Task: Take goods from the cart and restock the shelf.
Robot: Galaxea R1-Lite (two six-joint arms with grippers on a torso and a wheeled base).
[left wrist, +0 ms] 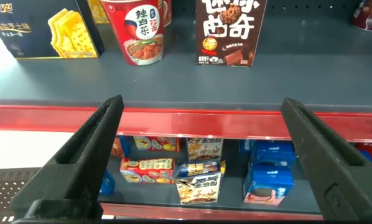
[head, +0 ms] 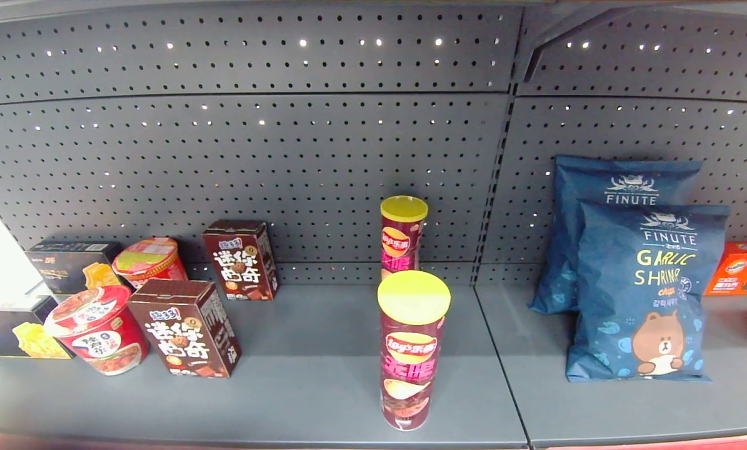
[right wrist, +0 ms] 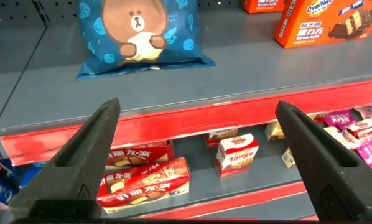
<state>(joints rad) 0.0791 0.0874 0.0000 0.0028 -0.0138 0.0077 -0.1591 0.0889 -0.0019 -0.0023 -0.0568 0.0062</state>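
1. The left pincer (left wrist: 201,104) is wide open and holds nothing. It is in front of the red front edge (left wrist: 192,121) of the shelf (head: 310,369).
2. The right pincer (right wrist: 197,104) is wide open too, with nothing in it. It is by the same red edge, near the front blue bag (head: 645,294).
3. Below both pincers, a lower shelf (right wrist: 267,182) holds small boxes (right wrist: 237,155).
4. On the shelf, a second blue bag (head: 604,187) stands just behind the first, touching it.
5. Two chip cans with yellow lids stand upright in the middle, one in front (head: 411,350) and one at the back (head: 402,237).
6. On the left are two brown boxes (head: 185,328), two red noodle cups (head: 98,328) and two black boxes (head: 10,331).
7. Orange boxes (head: 739,269) sit at the far right.
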